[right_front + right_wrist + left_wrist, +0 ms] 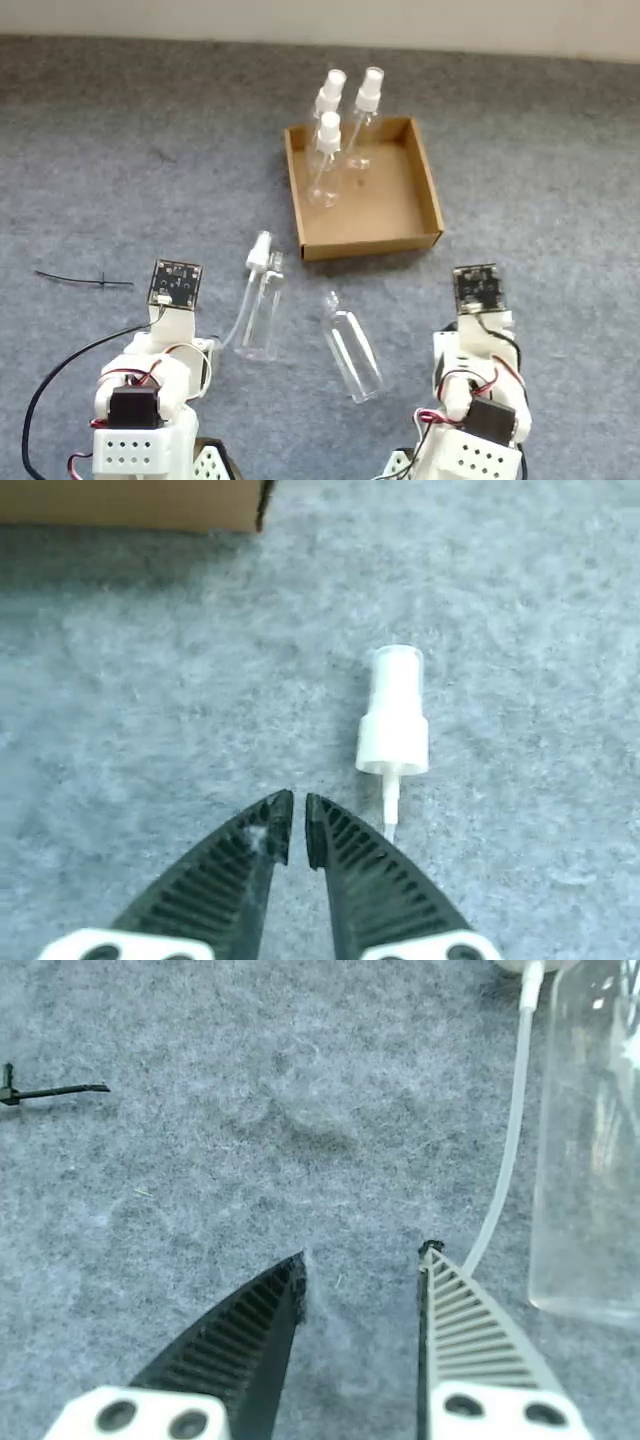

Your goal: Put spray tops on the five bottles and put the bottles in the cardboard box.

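Observation:
The cardboard box [370, 243] at the back holds three clear bottles [327, 160] standing with white spray tops on. Two bare bottles lie on the carpet. One [262, 305] has a loose spray top [258, 250] beside its neck, the tube trailing toward the left arm [175, 290]. The other [352, 348] lies between the arms. My left gripper [362, 1260] is open and empty just above the carpet, with the tube [508, 1140] and the bare bottle [590, 1150] next to it beside its pale finger. My right gripper [298, 805] is shut and empty, with a second loose spray top [393, 725] lying just beyond it.
A black cable tie [85, 280] lies on the grey carpet off to the left, seen also as the cable tie [50, 1090] in the left wrist view. The box's corner [130, 505] is ahead of the right arm [478, 290].

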Controlling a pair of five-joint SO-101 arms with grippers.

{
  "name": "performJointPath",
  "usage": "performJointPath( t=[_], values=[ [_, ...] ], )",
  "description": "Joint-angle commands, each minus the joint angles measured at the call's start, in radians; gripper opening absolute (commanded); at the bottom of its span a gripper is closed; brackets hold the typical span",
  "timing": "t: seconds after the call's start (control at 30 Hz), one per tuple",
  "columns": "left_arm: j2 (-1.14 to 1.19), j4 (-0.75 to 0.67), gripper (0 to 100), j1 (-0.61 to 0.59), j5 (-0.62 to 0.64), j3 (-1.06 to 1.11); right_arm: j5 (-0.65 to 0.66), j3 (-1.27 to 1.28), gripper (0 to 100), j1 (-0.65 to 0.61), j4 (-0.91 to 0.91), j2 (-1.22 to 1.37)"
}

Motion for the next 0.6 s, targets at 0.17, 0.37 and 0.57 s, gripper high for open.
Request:
performJointPath(
  t=[0.17, 0.37, 0.57],
  values=[
    [-0.01, 0.005, 18, 0.019, 0.012, 0.019, 0.017, -0.249, 0.4, 0.022, 0.108, 0.016],
    [-0.01, 0.005, 18, 0.019, 0.012, 0.019, 0.018, -0.507, 2.6, 0.025, 0.113, 0.36],
    [-0.01, 0.005, 18, 0.019, 0.012, 0.019, 0.017, -0.886, 13.1, 0.022, 0.18, 0.923]
  ],
)
